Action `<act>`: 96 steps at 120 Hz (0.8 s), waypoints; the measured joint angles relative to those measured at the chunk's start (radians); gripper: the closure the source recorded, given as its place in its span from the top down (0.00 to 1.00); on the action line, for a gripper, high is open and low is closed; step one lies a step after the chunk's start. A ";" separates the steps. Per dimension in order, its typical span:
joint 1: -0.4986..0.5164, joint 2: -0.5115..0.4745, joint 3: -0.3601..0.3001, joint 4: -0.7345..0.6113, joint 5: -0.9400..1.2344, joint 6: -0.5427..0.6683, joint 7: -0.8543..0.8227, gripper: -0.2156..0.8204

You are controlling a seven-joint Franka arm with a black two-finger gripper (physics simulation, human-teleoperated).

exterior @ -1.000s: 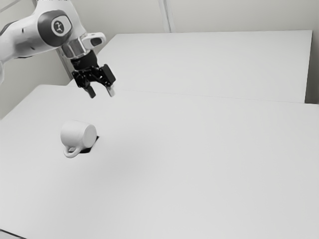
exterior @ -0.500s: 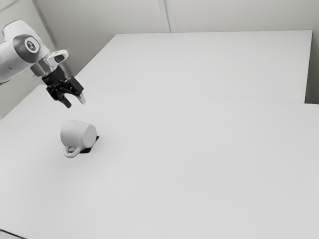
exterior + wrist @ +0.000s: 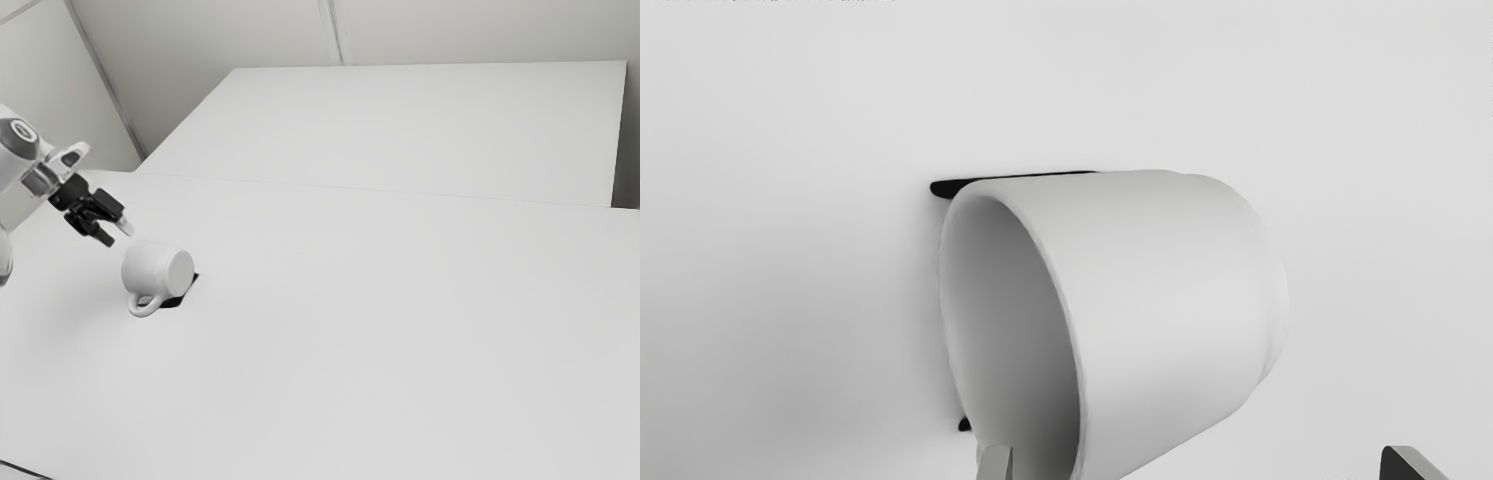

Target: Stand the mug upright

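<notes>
Here's the white, ceramic-looking mug (image 3: 158,268) on its side, likely light, stiff but slippery, its rounded wall (image 3: 1166,287) the place to grip, black end effector (image 3: 116,236) spread empty!

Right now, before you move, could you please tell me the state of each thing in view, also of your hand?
Mug: lying on its side, mouth toward the exterior view's left.
Mug handle: turned away from upright, pointing sideways and low.
Hand: open, beside the mug, not gripping it.
Black patch: flat, partly hidden by the mug.
</notes>
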 joint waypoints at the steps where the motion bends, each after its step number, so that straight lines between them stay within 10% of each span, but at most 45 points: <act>1: 0.004 0.005 -0.001 0.005 -0.002 -0.003 0.004 0.79; 84: 0.212 0.193 -0.189 0.107 -0.160 -0.235 0.197 0.79; 96: 0.230 0.205 -0.204 0.098 -0.193 -0.255 0.202 0.64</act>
